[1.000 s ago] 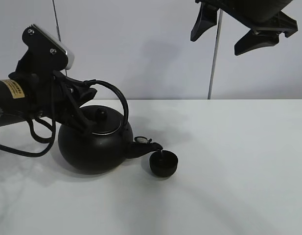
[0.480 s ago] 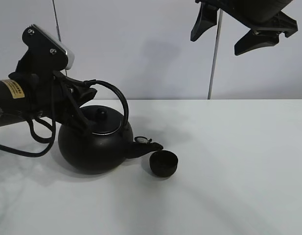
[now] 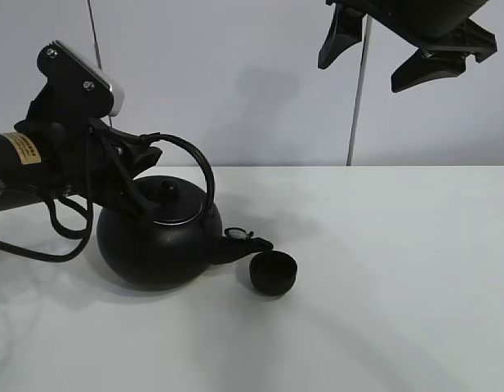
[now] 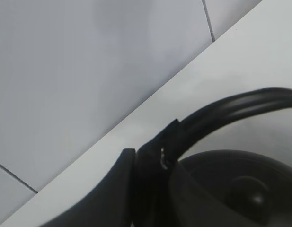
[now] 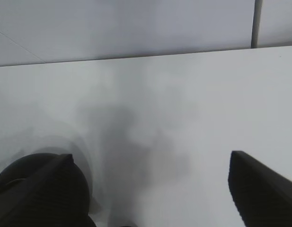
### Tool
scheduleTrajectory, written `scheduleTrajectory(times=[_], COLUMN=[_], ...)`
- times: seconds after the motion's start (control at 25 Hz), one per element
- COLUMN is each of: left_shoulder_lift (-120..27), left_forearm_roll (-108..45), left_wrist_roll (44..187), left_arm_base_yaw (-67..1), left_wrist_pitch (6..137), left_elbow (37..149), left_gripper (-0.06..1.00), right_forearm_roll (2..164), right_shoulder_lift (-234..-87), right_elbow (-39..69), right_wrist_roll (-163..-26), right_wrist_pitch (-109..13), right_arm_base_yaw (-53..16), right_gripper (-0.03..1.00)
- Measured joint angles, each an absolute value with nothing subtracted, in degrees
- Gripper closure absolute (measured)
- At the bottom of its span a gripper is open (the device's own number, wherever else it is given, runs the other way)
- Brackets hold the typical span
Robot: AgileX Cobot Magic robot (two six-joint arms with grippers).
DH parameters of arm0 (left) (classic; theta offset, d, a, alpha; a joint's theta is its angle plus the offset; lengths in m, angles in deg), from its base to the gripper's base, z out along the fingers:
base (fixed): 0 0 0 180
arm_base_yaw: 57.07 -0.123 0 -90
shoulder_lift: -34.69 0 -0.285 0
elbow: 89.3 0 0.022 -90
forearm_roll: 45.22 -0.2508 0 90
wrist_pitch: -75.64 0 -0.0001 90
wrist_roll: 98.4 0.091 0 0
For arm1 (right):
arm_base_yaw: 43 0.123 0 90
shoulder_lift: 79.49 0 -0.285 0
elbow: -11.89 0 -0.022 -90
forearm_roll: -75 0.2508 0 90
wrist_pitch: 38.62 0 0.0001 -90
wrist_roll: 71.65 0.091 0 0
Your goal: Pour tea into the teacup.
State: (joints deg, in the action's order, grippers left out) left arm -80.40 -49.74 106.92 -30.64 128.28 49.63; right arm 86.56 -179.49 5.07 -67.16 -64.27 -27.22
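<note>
The big black kettle stands on the white table, its spout pointing right. The small matte-black teacup sits just below and right of the spout tip, with its mouth showing. My left gripper is shut on the kettle's arched handle. The left wrist view shows its fingers clamped on the handle above the lid knob. My right gripper hangs open and empty high at the back right, far from both; its fingers frame the right wrist view.
A grey wall with a vertical seam rises behind the table. The left arm's black cable loops down beside the kettle at the left edge.
A thin dark line linking the spout to the teacup a second ago is gone, and the cup's open mouth now shows. The kettle and both arms have hardly moved.
</note>
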Motion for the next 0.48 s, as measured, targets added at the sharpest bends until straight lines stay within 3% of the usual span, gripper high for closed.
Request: scheduleTrajectory(times=[0.48], left_shoulder_lift=[-80.4], left_forearm_roll=[-49.74], left_wrist_roll=[107.28], left_arm_base_yaw=[-30.64], left_wrist_pitch=[128.28], left_elbow=[49.63], left_gripper=[0.84], right_forearm_roll=[86.56], right_shoulder_lift=[-179.49], right_elbow=[5.07], right_wrist_roll=[-67.16], right_wrist_pitch=[-64.33], right_arm_base_yaw=[-27.22], right_gripper=[0.36])
